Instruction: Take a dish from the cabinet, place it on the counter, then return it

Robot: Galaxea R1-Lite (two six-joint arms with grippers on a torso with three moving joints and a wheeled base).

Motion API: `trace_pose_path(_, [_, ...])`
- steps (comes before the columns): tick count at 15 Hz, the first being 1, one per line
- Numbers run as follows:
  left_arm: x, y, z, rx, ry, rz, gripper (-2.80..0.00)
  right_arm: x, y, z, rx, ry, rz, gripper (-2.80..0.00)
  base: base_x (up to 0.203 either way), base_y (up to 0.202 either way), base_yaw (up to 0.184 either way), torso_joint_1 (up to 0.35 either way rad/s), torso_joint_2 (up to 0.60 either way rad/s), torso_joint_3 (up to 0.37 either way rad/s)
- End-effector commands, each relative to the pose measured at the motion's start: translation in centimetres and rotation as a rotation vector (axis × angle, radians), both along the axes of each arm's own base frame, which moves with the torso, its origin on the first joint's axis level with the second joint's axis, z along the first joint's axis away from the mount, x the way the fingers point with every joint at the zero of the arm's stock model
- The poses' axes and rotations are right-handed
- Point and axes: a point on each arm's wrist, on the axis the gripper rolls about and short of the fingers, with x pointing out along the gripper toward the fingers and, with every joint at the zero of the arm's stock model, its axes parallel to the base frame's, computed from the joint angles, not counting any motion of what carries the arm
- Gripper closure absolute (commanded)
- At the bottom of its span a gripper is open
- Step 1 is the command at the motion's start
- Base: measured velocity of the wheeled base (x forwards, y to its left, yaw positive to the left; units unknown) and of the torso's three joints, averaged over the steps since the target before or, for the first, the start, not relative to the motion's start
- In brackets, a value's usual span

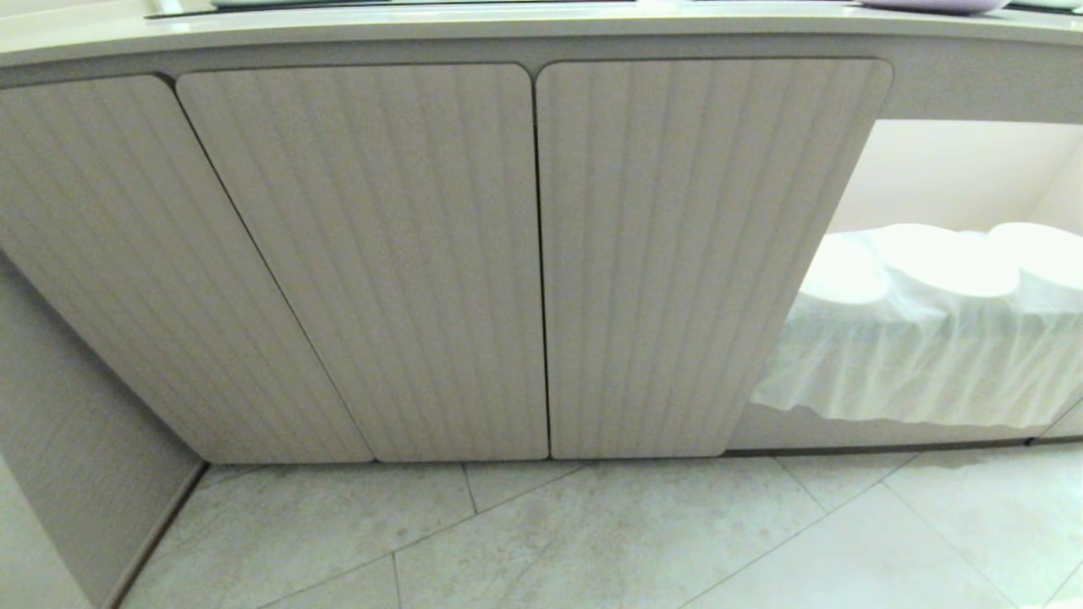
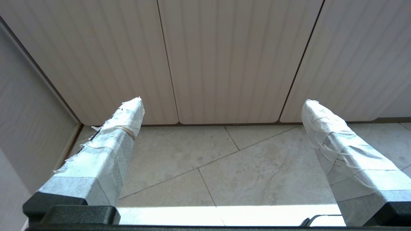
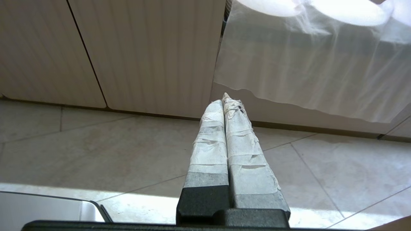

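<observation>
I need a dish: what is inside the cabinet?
Nothing shows: the cabinet doors are shut, hiding its inside. Beside it, the open niche holds round items under white cloth.

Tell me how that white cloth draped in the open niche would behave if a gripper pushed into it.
The white cloth would probably give way and bunch: it hangs in soft folds with a wavy hem. It looks thin and light, being half see-through. The round shapes under it might shift; what they are cannot be told.

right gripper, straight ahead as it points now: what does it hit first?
Probably the base panel under the open niche, below the white cloth, just beside the ribbed cabinet door. The right gripper is shut, hanging above the floor tiles. Depth is unclear, so this is a guess.
</observation>
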Motion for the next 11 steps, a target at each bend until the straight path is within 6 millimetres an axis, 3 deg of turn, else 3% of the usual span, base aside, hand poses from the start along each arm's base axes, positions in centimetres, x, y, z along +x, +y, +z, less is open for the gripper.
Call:
trace_pose_path(1, [0.00,0.00,0.00,0.000,0.000,0.000,-2.80,0.01,0.00,0.02,0.015,0.002,0.000,0.00,0.000,0.000,0.000,0.000,0.00,0.000])
trace_pose_path(11, [0.00,0.00,0.00,0.000,0.000,0.000,-2.80,0.01,-0.08,0.04,0.061,0.000,-0.034,0.00,0.000,0.000,0.000,0.000,0.00,0.000])
